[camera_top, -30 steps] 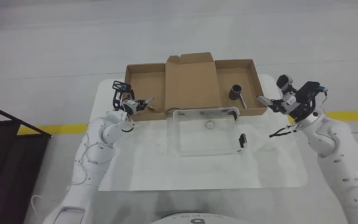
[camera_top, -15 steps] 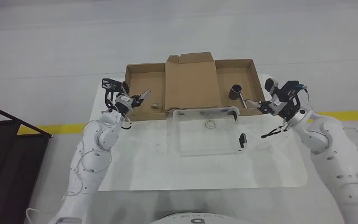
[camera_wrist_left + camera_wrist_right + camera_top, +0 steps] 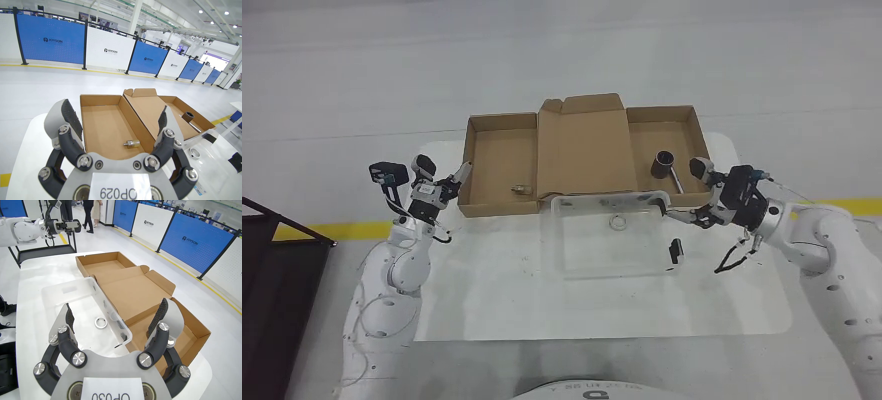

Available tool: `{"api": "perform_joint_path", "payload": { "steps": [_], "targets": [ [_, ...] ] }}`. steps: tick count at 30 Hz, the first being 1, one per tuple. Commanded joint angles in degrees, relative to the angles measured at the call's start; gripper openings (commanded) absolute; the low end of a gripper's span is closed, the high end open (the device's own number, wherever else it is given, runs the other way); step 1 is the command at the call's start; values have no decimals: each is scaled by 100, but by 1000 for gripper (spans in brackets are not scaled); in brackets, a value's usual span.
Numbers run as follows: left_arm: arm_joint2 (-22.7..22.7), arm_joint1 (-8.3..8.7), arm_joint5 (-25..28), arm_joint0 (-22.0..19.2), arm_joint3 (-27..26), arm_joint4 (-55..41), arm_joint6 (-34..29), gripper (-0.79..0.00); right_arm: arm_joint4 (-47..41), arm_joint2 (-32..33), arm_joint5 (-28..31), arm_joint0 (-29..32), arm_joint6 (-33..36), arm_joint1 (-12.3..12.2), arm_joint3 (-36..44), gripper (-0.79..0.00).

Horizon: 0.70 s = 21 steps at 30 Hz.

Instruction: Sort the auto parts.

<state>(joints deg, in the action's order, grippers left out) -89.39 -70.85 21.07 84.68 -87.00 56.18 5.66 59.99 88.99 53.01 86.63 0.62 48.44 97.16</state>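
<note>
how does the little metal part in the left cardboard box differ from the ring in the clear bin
The metal part is a stubby cylinder with a thin stud at one end; the ring is a flat open hoop. The metal part lies on its side in the left cardboard box; the ring lies flat in the clear bin. Both are small and metallic.

Hiding behind one of the fingers (image 3: 174,317) of the right gripper (image 3: 115,301), in its wrist view: most of the dark cylinder (image 3: 664,159). Running off the picture's edge, beyond the fingers (image 3: 71,119) of the left gripper (image 3: 115,103): the black part (image 3: 235,163) and the clear bin (image 3: 219,145). Showing too small from above to tell its shape: the small metal part (image 3: 516,188) ahead of those fingers.
</note>
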Motion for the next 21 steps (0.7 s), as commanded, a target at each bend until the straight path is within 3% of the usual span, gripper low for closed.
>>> {"api": "perform_joint_path", "payload": {
  "steps": [1, 4, 6, 8, 10, 12, 17, 21],
  "targets": [
    [-1, 0, -1, 0, 0, 0, 0, 0, 0, 0, 1, 0, 0, 0, 0, 0],
    [-1, 0, -1, 0, 0, 0, 0, 0, -364, -344, 65, -174, 484, 25, -285, 0],
    [-1, 0, -1, 0, 0, 0, 0, 0, -567, -715, 57, -490, 1291, 40, -322, -135],
    [-1, 0, -1, 0, 0, 0, 0, 0, -760, -1032, 107, -665, 1932, 51, -204, -154],
    [-1, 0, -1, 0, 0, 0, 0, 0, -761, -1290, 57, -777, 2617, 50, -70, -320],
    [-1, 0, -1, 0, 0, 0, 0, 0, -784, -1501, -88, -841, 3199, 52, 80, -397],
    [-1, 0, -1, 0, 0, 0, 0, 0, -737, -1805, -961, -964, 4314, 67, 442, -409],
    [-1, 0, -1, 0, 0, 0, 0, 0, -569, -2089, -1601, -987, 4479, 125, 589, -413]
  ]
}}
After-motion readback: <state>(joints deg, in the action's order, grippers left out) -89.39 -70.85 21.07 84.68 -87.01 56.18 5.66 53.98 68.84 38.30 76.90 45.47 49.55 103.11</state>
